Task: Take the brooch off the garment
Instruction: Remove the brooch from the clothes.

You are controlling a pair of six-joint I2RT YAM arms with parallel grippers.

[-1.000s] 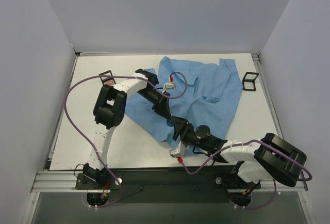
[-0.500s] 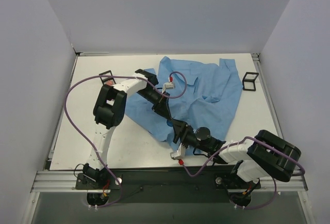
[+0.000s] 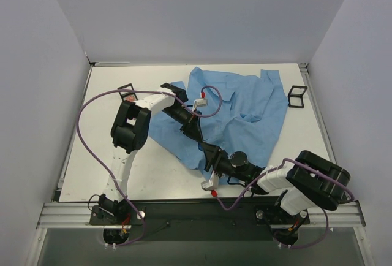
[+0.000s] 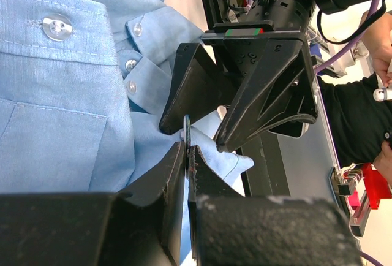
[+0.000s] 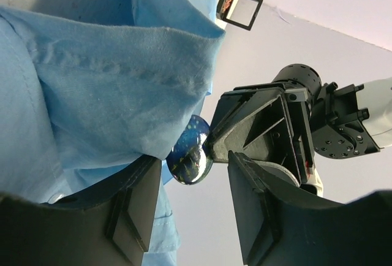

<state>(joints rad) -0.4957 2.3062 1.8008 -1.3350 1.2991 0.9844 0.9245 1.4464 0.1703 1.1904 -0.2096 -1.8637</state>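
The white table (image 3: 153,174) carries the light blue garment (image 3: 245,113) beneath and beyond the left tool (image 3: 201,142) and right tool (image 3: 208,151). One black frame (image 3: 125,89) lies well to their left, a second black frame (image 3: 297,96) well to their right.

Quantity: one garment (image 3: 245,103), one brooch (image 5: 190,149), two black frames (image 3: 297,96). Two robot arms (image 3: 131,125) are installed. Four white buttons (image 4: 57,26) on the garment are visible in the left wrist view.
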